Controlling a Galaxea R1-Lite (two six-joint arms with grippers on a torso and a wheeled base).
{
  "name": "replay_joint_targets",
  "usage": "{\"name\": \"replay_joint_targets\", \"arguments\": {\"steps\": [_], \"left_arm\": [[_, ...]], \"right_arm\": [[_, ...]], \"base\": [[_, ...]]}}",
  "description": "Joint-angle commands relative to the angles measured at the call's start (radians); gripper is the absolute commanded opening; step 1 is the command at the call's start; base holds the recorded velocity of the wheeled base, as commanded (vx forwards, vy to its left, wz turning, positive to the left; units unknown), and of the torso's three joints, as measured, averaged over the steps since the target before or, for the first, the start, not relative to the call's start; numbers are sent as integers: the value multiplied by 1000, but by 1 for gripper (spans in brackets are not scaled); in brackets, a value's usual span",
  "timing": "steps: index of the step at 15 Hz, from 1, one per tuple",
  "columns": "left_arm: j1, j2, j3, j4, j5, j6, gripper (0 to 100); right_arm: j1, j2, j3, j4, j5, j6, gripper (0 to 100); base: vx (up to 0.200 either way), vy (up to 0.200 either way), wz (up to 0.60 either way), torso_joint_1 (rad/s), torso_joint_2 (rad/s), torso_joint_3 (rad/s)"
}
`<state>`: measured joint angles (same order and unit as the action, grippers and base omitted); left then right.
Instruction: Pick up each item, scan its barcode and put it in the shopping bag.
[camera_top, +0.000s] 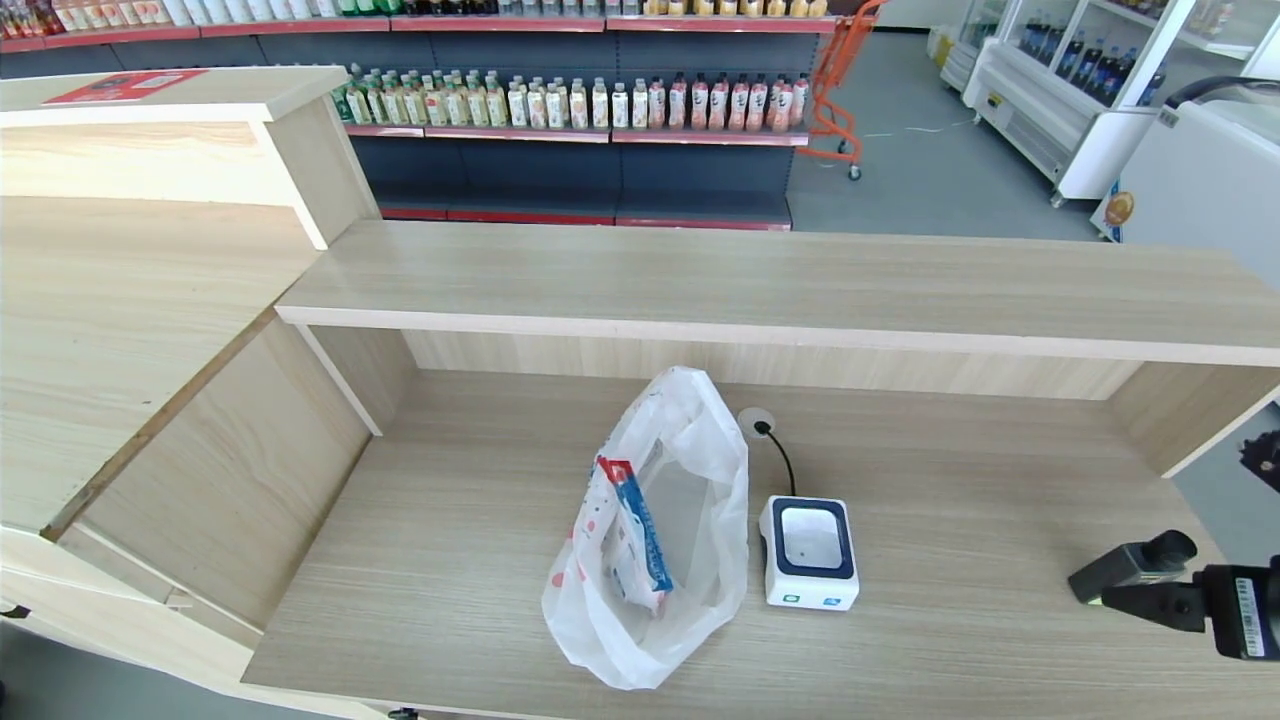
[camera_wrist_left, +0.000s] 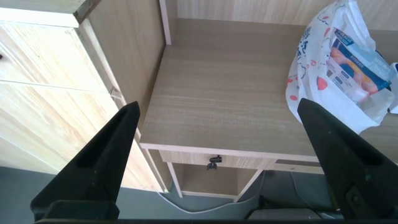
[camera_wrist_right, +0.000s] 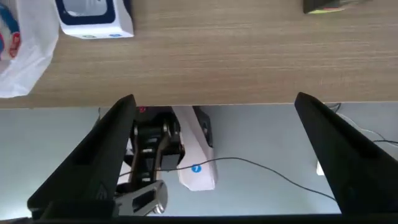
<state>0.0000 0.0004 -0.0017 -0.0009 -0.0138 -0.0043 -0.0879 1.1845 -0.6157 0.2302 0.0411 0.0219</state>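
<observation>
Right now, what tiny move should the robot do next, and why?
Probably bring the right gripper to the small black bottle lying on the counter: the packet already sits inside the shopping bag beside the scanner, and the left gripper and right gripper hang open with nothing in them, near the counter front edge.

- Bright, even light everywhere, seemingly from overhead; no dim corners.
- Shadows are soft: light shade under the counter (camera_top: 760, 285) ledge, faint one by the bag (camera_top: 690, 425).
- Scanner (camera_top: 808, 548) window has a pale sheen.
- Head view bows the shelves (camera_top: 570, 135) near its edges.
</observation>
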Motion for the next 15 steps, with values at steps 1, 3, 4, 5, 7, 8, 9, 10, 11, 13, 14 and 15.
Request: {"name": "replay_joint_targets", "arguments": {"steps": [1, 3, 4, 5, 7, 8, 9, 10, 11, 13, 14, 15], "left_arm": [[0, 0, 0, -1, 0, 0, 100], [0, 0, 0, -1, 0, 0, 100], [0, 0, 0, -1, 0, 0, 100], [0, 0, 0, 1, 0, 1, 100], [0, 0, 0, 1, 0, 0, 100], [0, 0, 0, -1, 0, -3, 100], [0, 0, 0, -1, 0, -5, 100], [0, 0, 0, -1, 0, -6, 100], [0, 0, 0, -1, 0, -6, 100], [0, 0, 0, -1, 0, -5, 100], [0, 0, 0, 1, 0, 0, 100], [0, 0, 0, -1, 0, -2, 100]], "right_arm": [[-47, -32, 19, -5, -1, -2, 100], [-49, -34, 11, -5, 10, 24, 100], [-49, -36, 10, -6, 16, 27, 100], [-49, -40, 5, -11, 19, 30, 100], [-47, -49, 2, -11, 20, 33, 100], [-49, -54, 4, -9, 17, 33, 100], [-50, -60, 4, -3, 14, 35, 100], [-52, -62, 7, 0, 11, 43, 100], [-52, -65, 11, 3, 10, 52, 100], [-53, -65, 10, 20, 10, 62, 100], [-55, -65, 11, 24, 8, 81, 100], [-55, -62, 13, 24, -4, 95, 100]], "base": [[0, 0, 0, 0, 0, 0], [0, 0, 0, 0, 0, 0], [0, 0, 0, 0, 0, 0], [0, 0, 0, 0, 0, 0], [-200, 0, 0, 2, 7, 2], [-200, 0, 0, -2, -2, 2], [-200, 0, 0, -2, 7, -12], [-200, 0, 0, 2, 7, 2], [-200, 0, 0, 12, 17, 2], [-200, 0, 0, -5, 7, 7], [-200, 0, 0, -12, -7, 2], [0, 0, 0, 0, 0, 0]]}}
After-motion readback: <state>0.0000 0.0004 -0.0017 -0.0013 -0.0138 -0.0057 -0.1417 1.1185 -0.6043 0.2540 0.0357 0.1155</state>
